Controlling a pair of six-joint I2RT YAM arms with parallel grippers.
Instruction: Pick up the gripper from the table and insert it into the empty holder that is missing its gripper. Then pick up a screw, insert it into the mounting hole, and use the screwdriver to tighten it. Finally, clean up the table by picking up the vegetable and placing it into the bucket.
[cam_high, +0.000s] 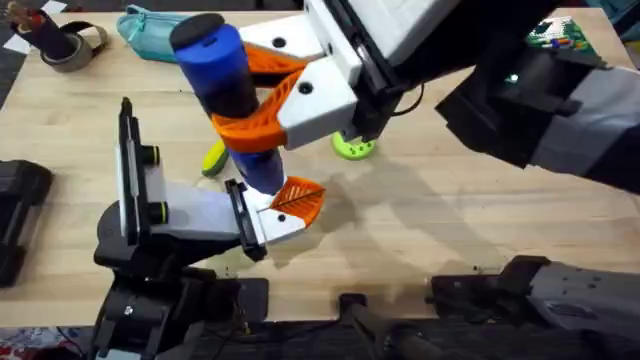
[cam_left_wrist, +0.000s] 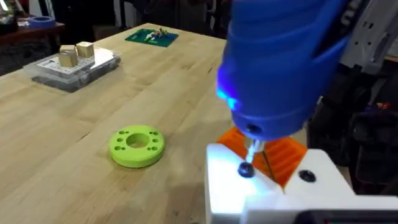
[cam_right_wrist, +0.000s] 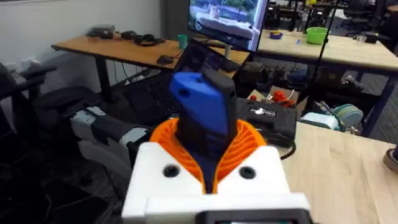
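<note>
1. Desk (cam_high: 440, 230): pale-wood planks. The widest bare stretch lies on the right-hand half, between the green disc (cam_high: 353, 147) and the near edge. The far edge carries a teal pouch (cam_high: 150, 30), a tape roll (cam_high: 72, 45) and a green toy-brick baseplate (cam_high: 560, 35). A clear parts box (cam_left_wrist: 74, 65) with two small wooden blocks on it sits near a far corner in the left wrist view.
2. Near-left corner is crowded: the left arm's white wrist block (cam_high: 190, 215) with green-ringed black knobs is held up above the desk, the holder (cam_high: 243, 220) fronting it.
3. Writing: none legible on any item; the baseplate's markings are too small to read.
4. Right gripper (cam_high: 262, 105): white fingers with orange ribbed pads pinch the screwdriver (cam_high: 222, 70) around its blue body. Right wrist view confirms the blue body (cam_right_wrist: 202, 115) seated between both orange pads.
5. Screwdriver stands tilted, black cap up, bit end down over the holder. In the left wrist view its thin bit (cam_left_wrist: 252, 152) meets a dark screw head (cam_left_wrist: 246, 169) on a white finger piece; a blue light glows on the body.
6. Left gripper (cam_left_wrist: 261, 186): white fingers with orange pads lie close under the screwdriver tip; they are pressed together.
7. Vegetable (cam_high: 213, 158): yellow-green, on the desk just beside the screwdriver's lower body, partly hidden by it, well apart from the disc.
</note>
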